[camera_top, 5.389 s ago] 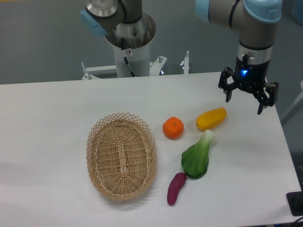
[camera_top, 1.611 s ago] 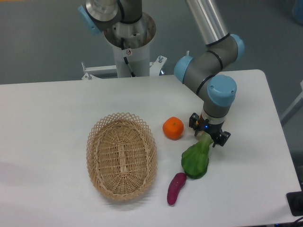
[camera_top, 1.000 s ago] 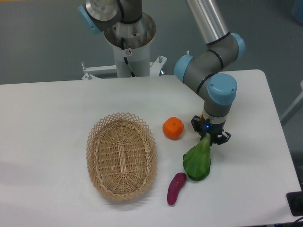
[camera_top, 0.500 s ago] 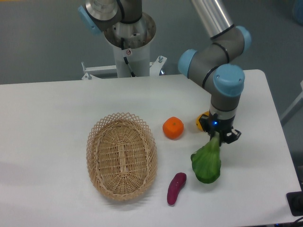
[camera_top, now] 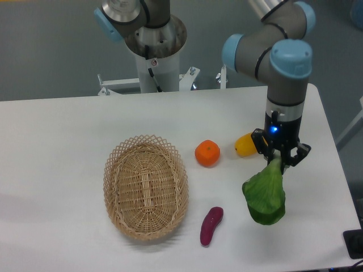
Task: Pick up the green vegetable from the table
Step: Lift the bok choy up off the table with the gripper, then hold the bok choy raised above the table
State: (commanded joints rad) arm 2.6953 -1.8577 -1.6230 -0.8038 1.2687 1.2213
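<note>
Green vegetable [camera_top: 265, 192] now hangs from the robot's hand [camera_top: 277, 161], leaf downward, with its pale stem pinched between the two fingers. Half a second ago the same vegetable hung lower and further toward the basket side; a second before that its leaf appeared to rest on the bench [camera_top: 62, 141] beside the purple eggplant [camera_top: 211, 225]. Since then the arm has risen and swung away from the basket, carrying the vegetable with it. Judging by this, the pick-up looks essentially done: the leaf appears clear of the bench, though this single view cannot confirm a gap beneath it.

Hand state: closed narrowly on the stem, fingers pointing down, gripping the vegetable and touching nothing else.

Relative to the hand, the vegetable is directly below it. A yellow pepper-like vegetable [camera_top: 245, 145] lies just beside the hand, partly hidden behind it. An orange [camera_top: 207, 153] sits further out on that same side, the eggplant lower and near the hanging leaf, and the wicker basket [camera_top: 146, 187] well apart beyond them.
</note>
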